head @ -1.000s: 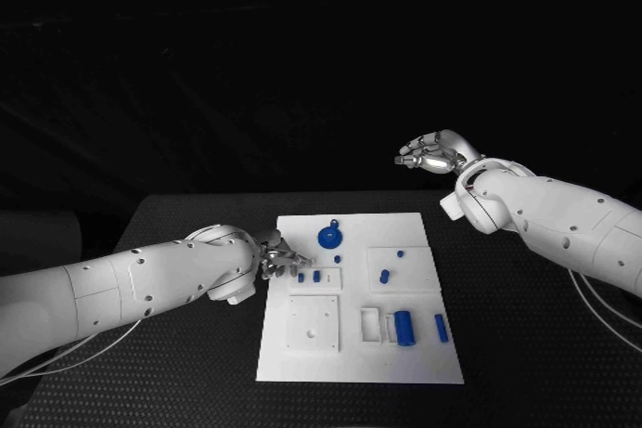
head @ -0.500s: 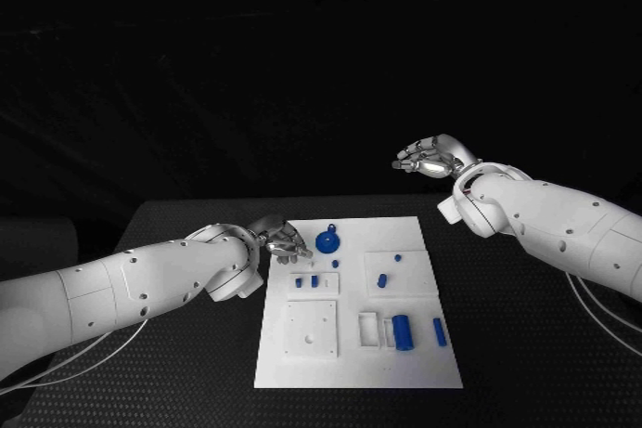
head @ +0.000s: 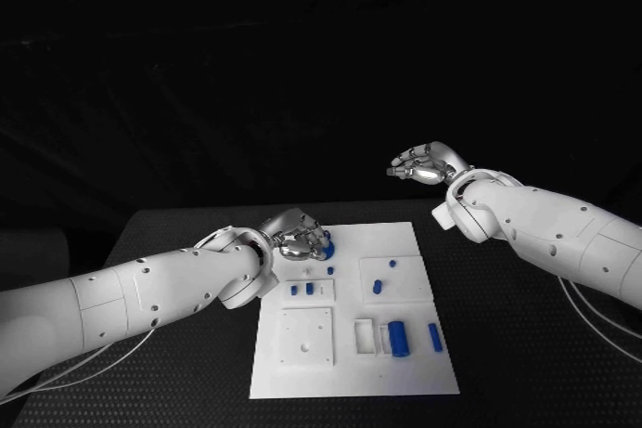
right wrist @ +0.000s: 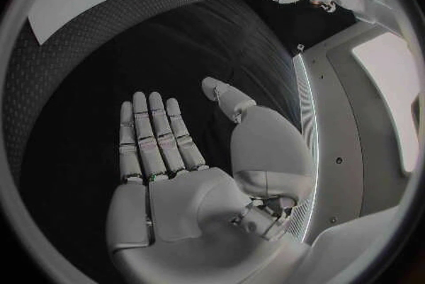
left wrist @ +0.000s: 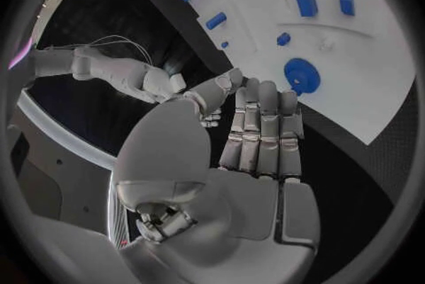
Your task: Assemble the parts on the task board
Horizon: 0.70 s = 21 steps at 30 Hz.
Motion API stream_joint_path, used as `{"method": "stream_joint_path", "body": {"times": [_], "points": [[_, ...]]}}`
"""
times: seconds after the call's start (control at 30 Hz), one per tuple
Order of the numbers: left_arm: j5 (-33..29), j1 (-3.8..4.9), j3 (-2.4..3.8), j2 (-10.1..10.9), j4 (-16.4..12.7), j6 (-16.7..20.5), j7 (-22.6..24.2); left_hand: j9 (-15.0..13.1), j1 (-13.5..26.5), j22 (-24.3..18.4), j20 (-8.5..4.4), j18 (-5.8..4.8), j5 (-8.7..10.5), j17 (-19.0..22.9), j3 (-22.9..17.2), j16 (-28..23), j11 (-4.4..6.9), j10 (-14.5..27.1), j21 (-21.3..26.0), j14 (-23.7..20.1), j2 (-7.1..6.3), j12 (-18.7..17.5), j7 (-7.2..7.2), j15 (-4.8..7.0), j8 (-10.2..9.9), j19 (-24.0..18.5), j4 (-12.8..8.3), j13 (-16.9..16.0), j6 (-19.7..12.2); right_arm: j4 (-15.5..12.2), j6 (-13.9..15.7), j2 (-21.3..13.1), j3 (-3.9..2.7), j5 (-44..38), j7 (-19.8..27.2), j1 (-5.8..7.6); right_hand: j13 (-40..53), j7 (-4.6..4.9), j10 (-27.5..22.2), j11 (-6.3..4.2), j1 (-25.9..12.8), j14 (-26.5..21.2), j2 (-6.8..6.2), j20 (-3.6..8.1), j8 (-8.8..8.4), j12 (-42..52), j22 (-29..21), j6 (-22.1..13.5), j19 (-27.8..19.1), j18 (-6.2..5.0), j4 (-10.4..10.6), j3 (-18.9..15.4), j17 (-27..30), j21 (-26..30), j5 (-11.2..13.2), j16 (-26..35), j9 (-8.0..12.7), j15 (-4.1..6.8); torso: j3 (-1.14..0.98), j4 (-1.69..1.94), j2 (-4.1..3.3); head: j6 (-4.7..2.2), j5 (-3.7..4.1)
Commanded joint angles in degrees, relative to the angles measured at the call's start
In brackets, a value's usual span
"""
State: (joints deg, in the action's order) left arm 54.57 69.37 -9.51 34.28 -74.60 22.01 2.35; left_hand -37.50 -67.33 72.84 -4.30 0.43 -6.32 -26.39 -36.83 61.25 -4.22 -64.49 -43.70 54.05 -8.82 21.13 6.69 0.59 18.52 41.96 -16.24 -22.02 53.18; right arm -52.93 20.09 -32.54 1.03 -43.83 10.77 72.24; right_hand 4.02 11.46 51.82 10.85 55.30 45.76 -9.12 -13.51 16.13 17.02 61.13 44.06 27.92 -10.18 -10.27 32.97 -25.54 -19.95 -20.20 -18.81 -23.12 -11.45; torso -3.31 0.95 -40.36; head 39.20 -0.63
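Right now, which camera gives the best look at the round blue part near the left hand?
The left wrist view: the round blue part lies unobstructed on the task board. In the head view the left hand partly covers it; the right wrist view shows it small.

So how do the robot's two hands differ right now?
The left hand hangs low over the far end of the white task board, by the round blue part; the right hand hangs about as low, off to the board's side. The left hand's fingers lie together; the right's spread slightly. Both are silver and hold nothing.

White task board [head: 402, 377]; blue parts [head: 397, 338]
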Motion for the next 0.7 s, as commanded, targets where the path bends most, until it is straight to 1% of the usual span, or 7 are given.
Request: {"method": "stream_joint_path", "body": {"times": [0.03,0.3,0.4,0.53,0.6,0.63,0.7], "points": [[5.58,0.11,0.07,-0.87,0.14,0.93,3.4,0.39,-0.85,0.23,-1.94,0.36,0.21,-0.25,0.34,-0.12,-0.17,-0.72,0.48,0.61,-0.06,-2.19,0.37,0.1,-0.74,0.66,-0.16,0.5,0.24,0.02,-0.7,0.14,-0.01,-0.08,0.3,-0.03,-0.07,1.28,0.08,0.11,-0.23,-0.49,0.16,-0.11,0.28,-0.33,0.09,-0.46,-0.35,-0.79,0.15,-0.23,0.1,0.37,-0.19,-0.01,0.08,-0.06,-0.05,0.01,0.01,-0.32,0.22],[9.05,0.16,0.09,-2.78,0.83,0.19,2.64,0.89,-1.03,0.94,-2.35,0.52,0.21,-1.01,0.68,0.64,-0.54,-1.77,0.44,1.77,0.08,-6.43,0.62,0.47,-1.69,1.97,-0.05,1.7,0.6,0.06,-0.73,0.28,0.0,-0.07,0.29,-0.05,-0.07,1.28,0.09,0.1,-0.22,-0.5,0.17,-0.11,0.29,-0.32,0.11,-0.45,-0.35,-0.79,0.14,-0.23,0.11,0.37,-0.19,-0.02,0.09,-0.06,-0.03,0.01,-0.01,-0.73,0.59],[12.99,0.2,0.09,-3.7,1.76,-0.35,1.3,1.02,-0.97,1.26,-2.53,0.71,0.29,-1.36,0.86,1.13,-0.51,-2.29,0.22,2.4,0.08,-7.54,0.68,0.64,-1.97,2.71,-0.01,2.09,0.7,0.01,-0.68,0.26,0.0,-0.07,0.28,-0.05,-0.07,1.28,0.09,0.1,-0.21,-0.49,0.18,-0.12,0.29,-0.32,0.12,-0.45,-0.36,-0.8,0.14,-0.23,0.11,0.38,-0.2,-0.02,0.1,-0.06,-0.04,0.06,0.0,-0.79,0.69],[17.6,0.2,0.03,-5.04,3.41,-2.61,-1.08,1.2,-0.28,1.68,-2.71,1.02,1.42,-1.82,1.3,1.83,-0.52,-2.67,-0.1,3.32,-0.67,-9.0,0.81,0.76,-2.4,3.82,0.53,2.52,0.65,-0.06,-0.69,0.33,0.0,-0.07,0.28,-0.05,-0.06,1.28,0.1,0.1,-0.21,-0.5,0.19,-0.12,0.29,-0.32,0.12,-0.45,-0.36,-0.8,0.14,-0.24,0.12,0.38,-0.2,-0.03,0.1,-0.06,-0.03,0.09,0.03,-0.75,0.71],[19.97,0.19,-0.03,-5.86,4.47,-4.14,-2.25,1.51,0.26,1.86,-2.65,1.2,2.85,-2.05,1.49,2.14,-0.73,-2.24,-0.11,3.56,-1.39,-10.1,1.06,0.59,-2.96,4.21,1.14,2.86,0.13,-0.11,-0.68,0.37,0.0,-0.07,0.29,-0.05,-0.06,1.28,0.1,0.1,-0.2,-0.5,0.2,-0.12,0.3,-0.32,0.13,-0.45,-0.36,-0.8,0.14,-0.24,0.12,0.38,-0.2,-0.03,0.1,-0.06,-0.01,0.08,-0.01,-0.79,0.71],[21.49,0.17,-0.08,-6.4,5.26,-4.68,-2.71,1.83,0.74,1.98,-2.51,1.34,3.18,-2.18,1.73,2.29,-1.0,-1.61,-0.08,3.62,-2.04,-11.0,1.18,0.38,-3.52,4.38,1.67,3.15,-0.56,-0.15,-0.67,0.38,0.0,-0.07,0.31,-0.05,-0.06,1.28,0.1,0.1,-0.21,-0.5,0.2,-0.12,0.3,-0.32,0.13,-0.45,-0.36,-0.8,0.14,-0.24,0.13,0.38,-0.2,-0.03,0.1,-0.06,0.0,0.08,-0.03,-0.73,0.71],[23.42,0.11,-0.15,-7.18,6.35,-4.92,-2.75,2.08,0.67,2.11,-2.29,1.55,3.22,-2.25,1.73,2.34,-1.32,-0.93,-0.01,3.55,-2.41,-11.91,1.27,0.15,-3.89,4.44,1.97,3.53,-0.98,-0.14,-0.66,0.46,0.0,-0.07,0.33,-0.05,-0.06,1.28,0.1,0.1,-0.21,-0.5,0.21,-0.12,0.3,-0.32,0.13,-0.45,-0.36,-0.81,0.14,-0.24,0.13,0.38,-0.2,-0.03,0.11,-0.06,0.01,0.07,-0.05,-0.7,0.69]]}}
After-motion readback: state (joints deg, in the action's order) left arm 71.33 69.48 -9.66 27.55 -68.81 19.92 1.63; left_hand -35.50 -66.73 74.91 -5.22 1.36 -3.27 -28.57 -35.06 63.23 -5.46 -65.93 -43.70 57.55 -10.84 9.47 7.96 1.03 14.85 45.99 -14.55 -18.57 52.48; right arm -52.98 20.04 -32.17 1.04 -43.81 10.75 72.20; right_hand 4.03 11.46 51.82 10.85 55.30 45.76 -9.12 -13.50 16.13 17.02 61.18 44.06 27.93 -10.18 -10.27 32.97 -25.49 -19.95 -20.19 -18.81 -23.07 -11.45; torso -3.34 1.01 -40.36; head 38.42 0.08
